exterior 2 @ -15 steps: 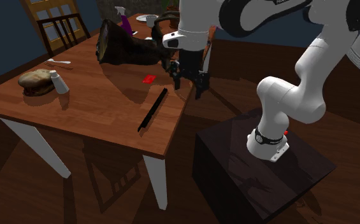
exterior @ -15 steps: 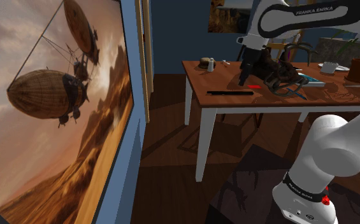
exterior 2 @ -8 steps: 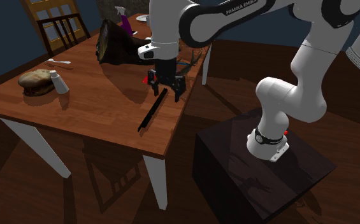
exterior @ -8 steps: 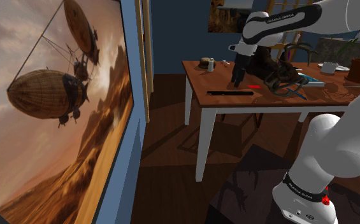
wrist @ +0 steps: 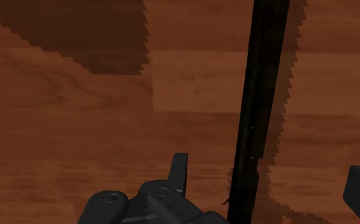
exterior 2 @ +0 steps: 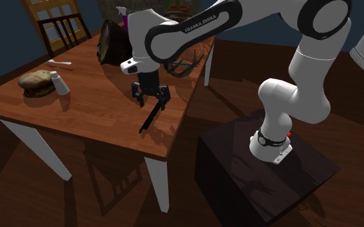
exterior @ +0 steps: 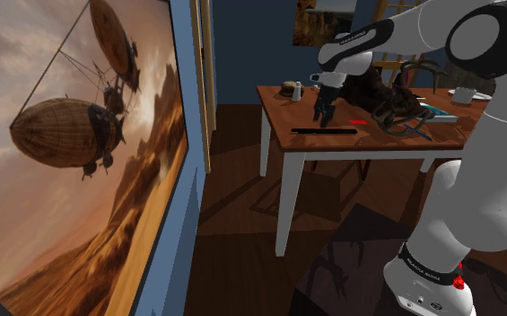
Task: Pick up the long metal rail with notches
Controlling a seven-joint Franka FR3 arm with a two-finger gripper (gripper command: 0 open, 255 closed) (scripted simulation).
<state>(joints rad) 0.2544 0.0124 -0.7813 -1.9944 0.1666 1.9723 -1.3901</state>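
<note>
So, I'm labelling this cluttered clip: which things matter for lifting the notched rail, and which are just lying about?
For the job: long dark rail, flat on the table; open tool above it, fingers either side, not touching.
Lying about: bread roll; small white shaker; small red piece; big dark horn-shaped thing.

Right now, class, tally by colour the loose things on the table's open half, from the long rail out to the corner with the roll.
Black: 1, the long rail
White: 2, the small shaker and the utensil
Brown: 1, the round roll
Total: 4
</note>
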